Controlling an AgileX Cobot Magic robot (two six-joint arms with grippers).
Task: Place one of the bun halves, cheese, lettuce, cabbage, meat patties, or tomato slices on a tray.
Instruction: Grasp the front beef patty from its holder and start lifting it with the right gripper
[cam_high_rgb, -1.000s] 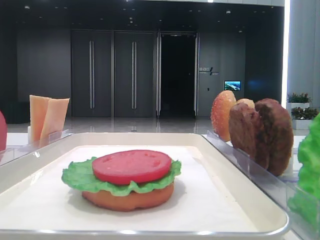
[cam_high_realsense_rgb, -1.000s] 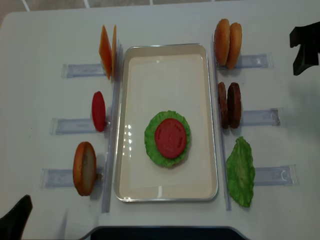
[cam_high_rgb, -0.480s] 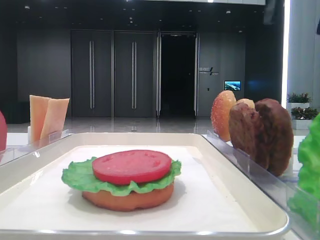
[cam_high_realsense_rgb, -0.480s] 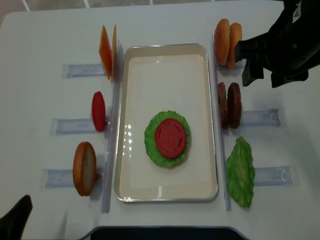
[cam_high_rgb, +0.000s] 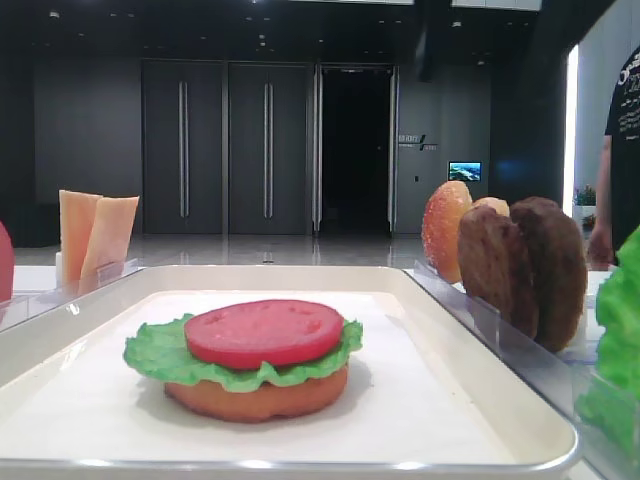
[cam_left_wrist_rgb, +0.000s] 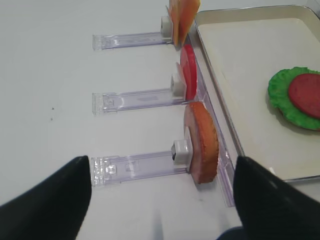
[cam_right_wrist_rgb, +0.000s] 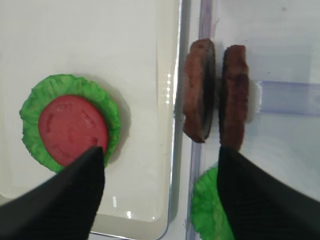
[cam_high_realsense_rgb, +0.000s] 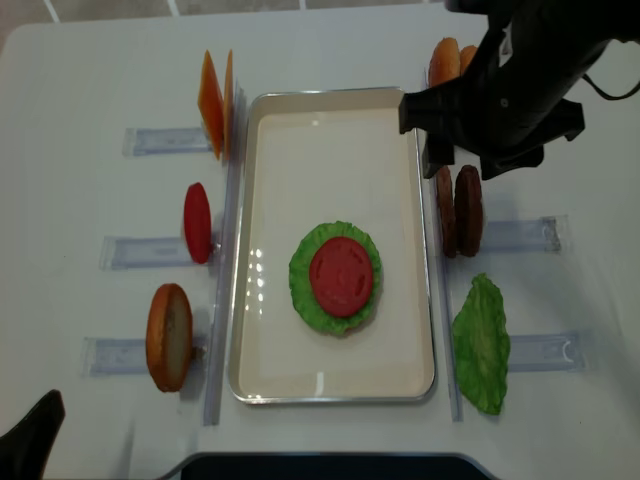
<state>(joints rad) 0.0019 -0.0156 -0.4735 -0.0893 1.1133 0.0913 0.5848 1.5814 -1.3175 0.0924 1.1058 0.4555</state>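
Observation:
On the cream-white tray (cam_high_realsense_rgb: 330, 130) lies a stack of one bun half (cam_high_rgb: 255, 395), lettuce (cam_high_realsense_rgb: 305, 300) and a tomato slice (cam_high_realsense_rgb: 341, 276). Two meat patties (cam_high_realsense_rgb: 458, 210) (cam_right_wrist_rgb: 200, 90) stand on edge in a rack right of the tray. My right gripper (cam_right_wrist_rgb: 160, 152) (cam_high_realsense_rgb: 472, 160) hovers open and empty just behind and above them. Its arm partly hides the bun halves (cam_high_realsense_rgb: 445, 60) at the back right. A lettuce leaf (cam_high_realsense_rgb: 482, 343) stands at the front right. Left of the tray stand cheese (cam_high_realsense_rgb: 215, 100), a tomato slice (cam_left_wrist_rgb: 188, 77) and a bun half (cam_left_wrist_rgb: 202, 142). My left gripper (cam_left_wrist_rgb: 162, 165) is open and empty by the front left corner.
Clear plastic racks (cam_high_realsense_rgb: 150, 250) (cam_high_realsense_rgb: 520, 235) flank the tray on both sides. A person in a dark shirt (cam_high_rgb: 622, 150) stands at the right edge of the low view. A dark, round-cornered object lies just below the tray.
My right arm has swung in from the table's far right edge to above the patties and buns, its jaws still open. The left gripper has not moved.

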